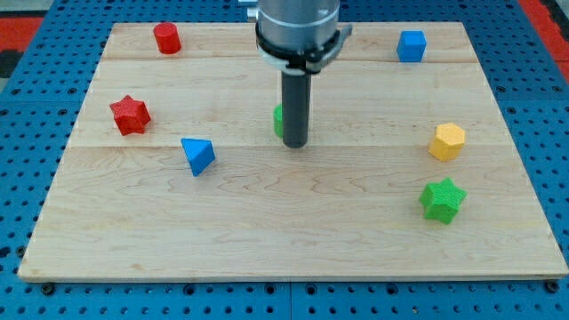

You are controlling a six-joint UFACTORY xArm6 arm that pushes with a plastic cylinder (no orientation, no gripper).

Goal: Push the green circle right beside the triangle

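My rod comes straight down from the far middle of the scene, its grey collar at the top edge, and my tip [296, 144] rests on the wooden worktop [293, 231] near the centre. There is no pincer on this arm, only the rod, and it has hold of nothing. The green circle [278, 120] sits just behind and to the left of the rod, mostly hidden by it, so only a sliver of green shows; whether rod and block touch I cannot tell.

The blue triangle [198, 156] lies to the left and slightly nearer, well apart from the circle, with bare wood between them. Further left is a red star [130, 115], and a red cylinder [166, 38] at the far left. To the right stand a blue cube [411, 45] far off, a yellow hexagon [447, 141], and a green star [442, 199] nearer.
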